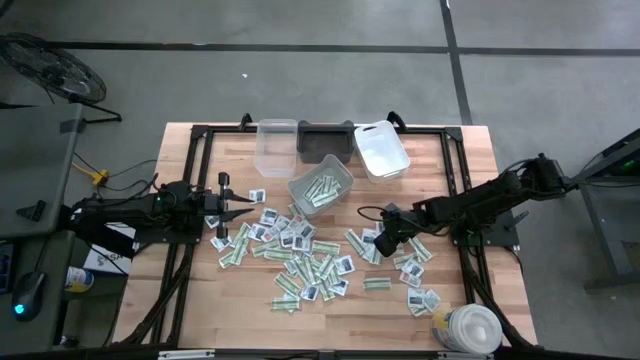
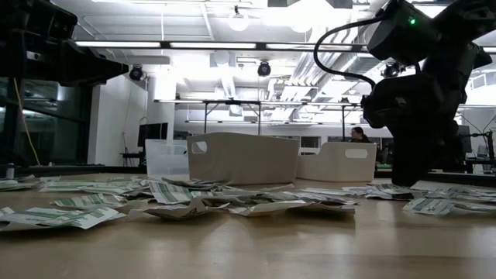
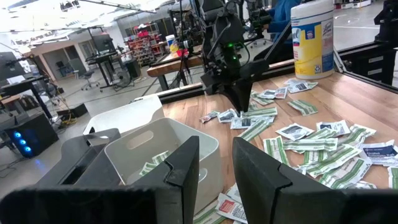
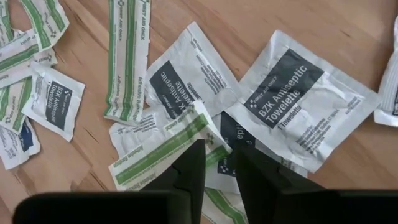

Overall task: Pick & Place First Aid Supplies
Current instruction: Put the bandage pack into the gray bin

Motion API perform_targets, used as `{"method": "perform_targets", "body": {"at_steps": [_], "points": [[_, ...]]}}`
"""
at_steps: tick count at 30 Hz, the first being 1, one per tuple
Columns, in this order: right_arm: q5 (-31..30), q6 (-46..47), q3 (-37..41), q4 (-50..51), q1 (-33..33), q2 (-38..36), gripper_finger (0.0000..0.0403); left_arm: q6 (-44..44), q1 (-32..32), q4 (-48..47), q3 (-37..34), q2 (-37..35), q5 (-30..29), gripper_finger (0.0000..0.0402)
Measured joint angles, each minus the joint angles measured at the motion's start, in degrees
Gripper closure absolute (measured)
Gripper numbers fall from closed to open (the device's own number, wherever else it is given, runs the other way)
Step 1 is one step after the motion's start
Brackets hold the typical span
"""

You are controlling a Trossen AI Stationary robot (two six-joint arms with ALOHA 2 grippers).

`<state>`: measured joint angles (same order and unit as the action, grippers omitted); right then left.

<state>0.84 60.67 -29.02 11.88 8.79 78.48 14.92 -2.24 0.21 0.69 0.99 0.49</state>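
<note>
a green-and-white strip packet (image 4: 166, 144) is lying right at the tips of the right hand (image 4: 214, 163), the nearest thing in the right wrist view. its crumpled end is reaching into the narrow gap between the two fingers, which are standing close together around it, but whether they are actually pinching it i cannot tell. beside it a white antiseptic towelette packet (image 4: 298, 102) is lying flat on the wood, partly overlapping others.

the step in hand looks like the pick: the right hand (image 1: 385, 240) is down at the table among the first aid supplies (image 1: 300, 262) scattered across the middle and toward the right edge. the next move calls for a firm grip on that one strip alone, then a lift clear of the heap and a carry toward the grey bin (image 1: 320, 190) nearer the far edge, which is already holding some strips. the overlapping packets could come up with it.

the left hand (image 1: 240, 208) is waiting above the table near the left edge, its fingers (image 3: 261, 177) slightly apart and holding nothing, facing the bin and the pile. a round white tub (image 1: 468, 328) is standing at the near right corner.
</note>
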Motion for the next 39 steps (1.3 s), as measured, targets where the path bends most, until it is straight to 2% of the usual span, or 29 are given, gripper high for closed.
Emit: {"method": "perform_targets", "body": {"at_steps": [5, 11, 18, 25, 32, 39], "points": [[-0.3, -0.2, 0.0, 0.0, 0.0, 0.0, 0.0348, 0.0, 0.0, 0.0, 0.0, 0.0, 0.0, 0.0305], [-1.3, -0.7, 0.0, 0.2, -0.1, 0.0, 0.0397, 0.0, 0.0, 0.0, 0.0, 0.0, 0.0, 0.0305], [-1.4, -0.8, -0.1, -0.2, 0.0, -1.2, 0.0401, 0.0, 0.0, 0.0, 0.0, 0.0, 0.0, 0.0305], [-2.6, -0.5, -0.2, -0.6, 0.0, -8.3, 0.0402, 0.0, 0.0, 0.0, 0.0, 0.0, 0.0, 0.0305], [-6.7, -0.6, -0.8, -1.9, 0.4, -14.4, 0.0402, 0.0, 0.0, 0.0, 0.0, 0.0, 0.0, 0.0305], [-12.7, -7.9, -8.3, -1.9, -2.1, -14.1, 0.0403, 0.0, 0.0, 0.0, 0.0, 0.0, 0.0, 0.0305]]}}
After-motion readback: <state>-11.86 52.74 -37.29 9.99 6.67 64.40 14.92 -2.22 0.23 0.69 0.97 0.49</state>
